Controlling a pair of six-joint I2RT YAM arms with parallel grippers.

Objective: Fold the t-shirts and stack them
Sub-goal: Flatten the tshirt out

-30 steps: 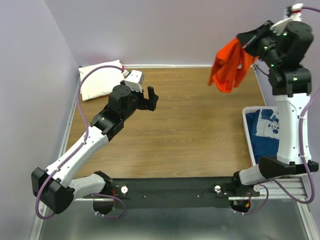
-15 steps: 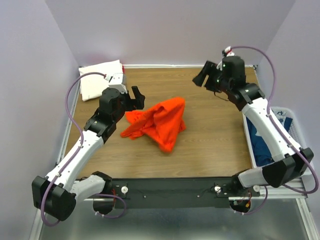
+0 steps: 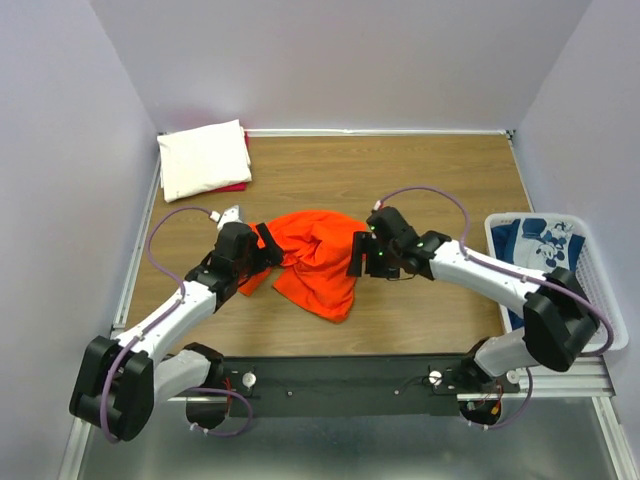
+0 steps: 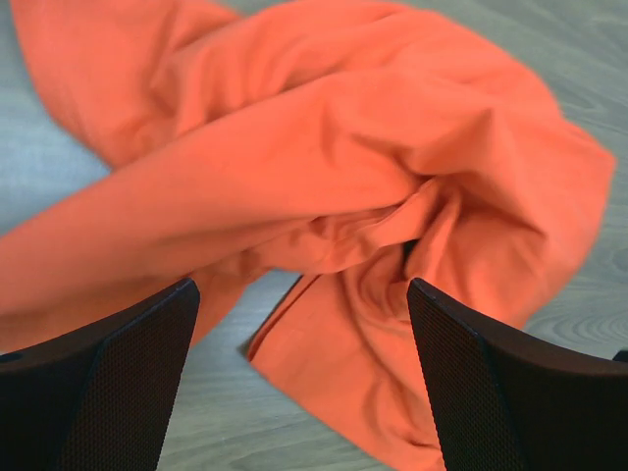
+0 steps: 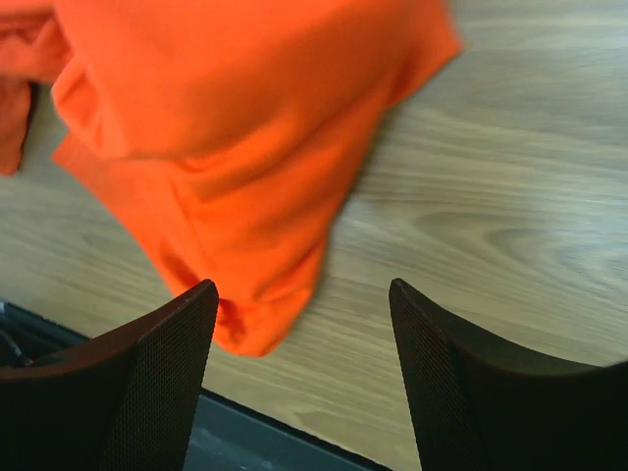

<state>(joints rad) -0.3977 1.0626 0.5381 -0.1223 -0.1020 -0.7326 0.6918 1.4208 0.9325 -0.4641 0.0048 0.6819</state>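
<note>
Crumpled orange t-shirt (image 3: 318, 262) at mid-tabletop (image 3: 430, 185), flanked by left jaws and right jaws, both spread apart and clamping nothing. Folded cream-white t-shirt (image 3: 203, 158) at the far left corner. Likely trouble from here: pinching several bunched layers together and dragging a wad instead of spreading it flat; catching only a loose fold and slipping; twisting the cloth with mismatched pulls.

T-shirt (image 3: 315, 262) centre; stack (image 3: 205, 158), apparently 2, far-left.
</note>
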